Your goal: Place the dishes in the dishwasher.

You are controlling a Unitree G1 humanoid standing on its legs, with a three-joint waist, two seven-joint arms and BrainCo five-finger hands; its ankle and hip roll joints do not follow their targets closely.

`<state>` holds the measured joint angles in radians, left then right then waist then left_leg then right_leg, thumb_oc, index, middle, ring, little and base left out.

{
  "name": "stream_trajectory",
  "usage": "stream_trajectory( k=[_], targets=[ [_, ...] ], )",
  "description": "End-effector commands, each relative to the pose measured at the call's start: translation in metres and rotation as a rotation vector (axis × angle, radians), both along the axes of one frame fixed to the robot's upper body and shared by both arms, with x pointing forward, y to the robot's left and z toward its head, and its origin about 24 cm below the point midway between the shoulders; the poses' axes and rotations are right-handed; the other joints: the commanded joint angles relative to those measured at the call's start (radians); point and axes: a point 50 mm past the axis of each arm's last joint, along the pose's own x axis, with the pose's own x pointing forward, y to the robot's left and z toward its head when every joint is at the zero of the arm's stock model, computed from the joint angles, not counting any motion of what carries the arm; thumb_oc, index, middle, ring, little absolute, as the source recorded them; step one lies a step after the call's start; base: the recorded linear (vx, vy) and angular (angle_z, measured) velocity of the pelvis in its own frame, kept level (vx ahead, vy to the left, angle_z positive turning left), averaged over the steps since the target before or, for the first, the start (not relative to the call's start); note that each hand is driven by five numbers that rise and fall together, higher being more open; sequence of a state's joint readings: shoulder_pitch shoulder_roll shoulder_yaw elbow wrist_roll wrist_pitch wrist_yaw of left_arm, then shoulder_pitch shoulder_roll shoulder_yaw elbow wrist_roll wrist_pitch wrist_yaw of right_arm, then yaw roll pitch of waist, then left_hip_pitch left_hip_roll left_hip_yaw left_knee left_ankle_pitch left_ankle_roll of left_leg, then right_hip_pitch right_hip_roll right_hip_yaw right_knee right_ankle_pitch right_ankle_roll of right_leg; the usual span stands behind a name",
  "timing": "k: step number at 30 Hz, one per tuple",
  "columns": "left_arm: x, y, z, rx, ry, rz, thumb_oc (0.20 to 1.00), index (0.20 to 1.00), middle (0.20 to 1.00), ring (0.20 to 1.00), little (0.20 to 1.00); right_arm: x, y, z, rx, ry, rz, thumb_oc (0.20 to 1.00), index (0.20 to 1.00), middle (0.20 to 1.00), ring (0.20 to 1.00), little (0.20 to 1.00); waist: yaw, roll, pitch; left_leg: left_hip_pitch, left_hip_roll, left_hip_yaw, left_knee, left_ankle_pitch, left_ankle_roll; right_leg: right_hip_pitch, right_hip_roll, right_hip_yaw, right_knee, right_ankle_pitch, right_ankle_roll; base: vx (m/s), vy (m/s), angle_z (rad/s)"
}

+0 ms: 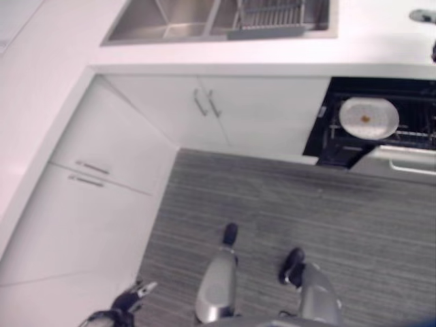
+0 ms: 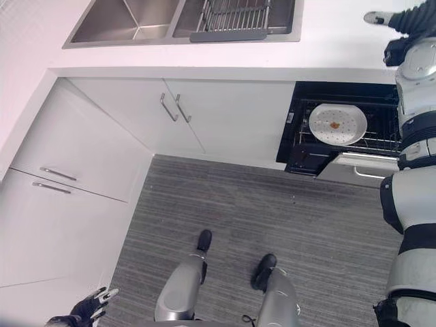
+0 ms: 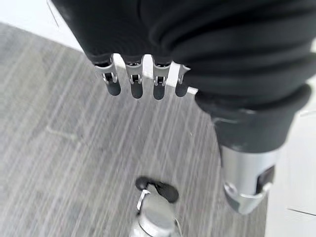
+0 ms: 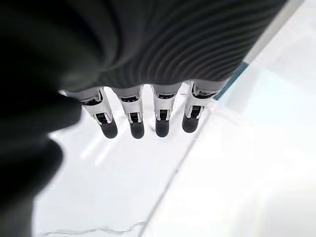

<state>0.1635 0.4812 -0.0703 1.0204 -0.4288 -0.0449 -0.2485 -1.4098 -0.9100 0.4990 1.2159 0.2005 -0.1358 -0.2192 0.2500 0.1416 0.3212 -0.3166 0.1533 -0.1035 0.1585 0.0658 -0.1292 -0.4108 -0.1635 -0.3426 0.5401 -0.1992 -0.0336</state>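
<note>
A round white plate [image 2: 337, 124] with a small brown speck at its centre lies on the dark wire rack [image 2: 381, 139] of the open black dishwasher [image 2: 298, 136] beneath the white worktop [image 2: 204, 58]. The right eye view shows the right hand [image 2: 379, 18] over that worktop; its wrist view shows straight, empty fingers [image 4: 137, 118]. The left hand [image 1: 136, 294] hangs low above the grey striped floor [image 1: 286, 204], fingers relaxed, holding nothing.
</note>
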Motion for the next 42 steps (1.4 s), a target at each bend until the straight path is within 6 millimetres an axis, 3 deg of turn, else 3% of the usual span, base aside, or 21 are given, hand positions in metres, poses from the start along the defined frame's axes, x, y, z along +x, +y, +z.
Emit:
stream_trajectory(
  k=[1,8,11,14,18,22,26,27,29,30,31,32,34,36,42],
  targets=[
    [0.008,0.016,0.009,0.055,-0.005,-0.051,1.0,1.0,1.0,1.0,1.0,-0.008,-0.001,0.011,-0.054,-0.067,0.053,1.0,1.0,1.0,1.0,1.0,0.002,-0.03,0.001,-0.045,0.002,0.028,0.142,-0.104,0.027,0.125,0.026,0.076,-0.24,0.092,0.072,-0.04,-0.004,-0.01],
    [0.021,0.006,0.01,0.017,-0.055,-0.049,1.0,1.0,1.0,1.0,1.0,-0.001,0.007,-0.027,-0.019,-0.008,0.12,1.0,1.0,1.0,1.0,1.0,-0.033,-0.048,-0.016,-0.024,0.002,0.039,0.142,-0.113,0.032,0.133,0.035,0.103,-0.24,0.093,0.074,-0.08,0.036,-0.02],
    [0.018,-0.002,0.005,0.002,-0.056,-0.013,1.0,1.0,1.0,1.0,1.0,-0.004,0.024,-0.051,0.133,-0.079,0.285,1.0,1.0,1.0,1.0,1.0,-0.074,-0.065,-0.027,0.007,0.006,0.064,0.142,-0.123,0.033,0.15,0.048,0.126,-0.24,0.092,0.072,-0.09,0.038,-0.09],
    [0.014,-0.012,0.0,-0.011,-0.062,-0.015,1.0,1.0,1.0,1.0,1.0,-0.018,0.024,-0.082,0.152,-0.063,0.314,1.0,1.0,1.0,1.0,1.0,-0.116,-0.074,-0.034,0.057,0.006,0.171,0.142,-0.137,0.044,0.171,0.033,0.116,-0.24,0.089,0.07,-0.11,0.059,-0.32],
    [-0.002,-0.027,-0.009,-0.031,-0.04,0.004,1.0,1.0,1.0,1.0,1.0,-0.031,0.021,-0.123,0.21,0.044,0.359,1.0,1.0,1.0,1.0,1.0,-0.138,-0.079,-0.059,0.097,-0.127,0.198,0.142,-0.185,0.096,0.198,0.036,0.135,-0.24,0.096,0.087,0.04,0.243,-0.07],
    [-0.009,-0.034,-0.015,-0.029,-0.012,0.016,1.0,1.0,1.0,1.0,1.0,-0.028,0.011,-0.159,0.408,0.14,0.352,1.0,1.0,1.0,1.0,1.0,-0.138,-0.09,-0.092,0.134,-0.173,0.172,0.142,-0.212,0.131,0.219,0.038,0.157,-0.24,0.111,0.088,0.12,0.309,-0.08],
    [-0.012,-0.034,-0.017,-0.014,0.021,0.009,1.0,1.0,1.0,1.0,1.0,-0.036,0.002,-0.201,0.631,0.192,0.289,1.0,1.0,1.0,1.0,1.0,-0.132,-0.104,-0.113,0.176,-0.175,0.173,0.142,-0.237,0.159,0.29,0.031,0.127,-0.24,0.1,0.083,0.18,0.294,0.13],
    [-0.011,-0.033,-0.017,-0.009,0.027,-0.001,1.0,1.0,1.0,1.0,1.0,-0.038,0.002,-0.209,0.652,0.199,0.275,1.0,1.0,1.0,1.0,1.0,-0.132,-0.104,-0.114,0.182,-0.175,0.167,0.142,-0.238,0.167,0.314,0.04,0.11,-0.24,0.12,0.082,0.22,0.271,0.07],
    [-0.007,-0.029,-0.015,0.01,0.036,-0.045,1.0,1.0,1.0,1.0,1.0,-0.043,0.001,-0.227,0.732,0.211,0.263,1.0,1.0,1.0,1.0,1.0,-0.144,-0.086,-0.095,0.197,-0.165,0.13,0.142,-0.229,0.18,0.327,0.066,0.075,-0.181,0.24,0.094,0.19,0.214,0.03],
    [-0.005,-0.027,-0.014,0.014,0.028,-0.038,1.0,1.0,1.0,1.0,1.0,-0.044,0.003,-0.234,0.757,0.229,0.257,1.0,1.0,1.0,1.0,1.0,-0.152,-0.088,-0.078,0.207,-0.169,0.114,0.142,-0.229,0.181,0.297,0.048,0.093,-0.16,0.268,0.099,0.21,0.093,0.13],
    [0.0,-0.025,-0.013,0.012,0.014,-0.002,1.0,1.0,1.0,1.0,1.0,-0.046,0.006,-0.244,0.789,0.252,0.246,1.0,1.0,1.0,1.0,1.0,-0.164,-0.089,-0.063,0.223,-0.173,0.098,0.142,-0.237,0.184,0.279,0.016,0.124,-0.24,0.292,0.101,0.15,-0.03,0.08],
    [0.003,-0.024,-0.012,0.015,0.01,0.005,1.0,1.0,1.0,1.0,1.0,-0.048,0.006,-0.25,0.807,0.261,0.227,1.0,1.0,1.0,1.0,1.0,-0.172,-0.098,-0.055,0.232,-0.184,0.097,0.142,-0.245,0.184,0.243,-0.014,0.159,-0.24,0.288,0.107,0.13,-0.171,0.33],
    [0.008,-0.02,-0.01,0.024,0.014,0.015,1.0,1.0,1.0,1.0,1.0,-0.05,0.0,-0.26,0.881,0.253,0.179,1.0,1.0,1.0,1.0,1.0,-0.179,-0.117,-0.049,0.251,-0.202,0.095,0.142,-0.276,0.179,0.143,-0.086,0.223,-0.24,0.339,0.141,0.08,-0.268,0.26],
    [0.002,-0.019,-0.013,0.04,0.033,0.016,1.0,1.0,1.0,1.0,1.0,-0.05,-0.01,-0.26,0.956,0.206,0.129,1.0,1.0,1.0,1.0,1.0,-0.172,-0.123,-0.058,0.259,-0.191,0.088,0.142,-0.293,0.178,0.127,-0.091,0.232,-0.24,0.298,0.148,0.05,-0.378,0.3],
    [-0.014,-0.026,-0.019,0.015,0.047,0.087,1.0,1.0,1.0,1.0,1.0,-0.061,0.013,-0.28,0.971,0.206,0.141,1.0,1.0,1.0,1.0,1.0,-0.21,-0.12,-0.101,0.285,-0.111,0.12,0.142,-0.292,0.135,0.16,-0.039,0.166,-0.24,0.209,0.125,0.0,-0.247,-0.08]
  ],
)
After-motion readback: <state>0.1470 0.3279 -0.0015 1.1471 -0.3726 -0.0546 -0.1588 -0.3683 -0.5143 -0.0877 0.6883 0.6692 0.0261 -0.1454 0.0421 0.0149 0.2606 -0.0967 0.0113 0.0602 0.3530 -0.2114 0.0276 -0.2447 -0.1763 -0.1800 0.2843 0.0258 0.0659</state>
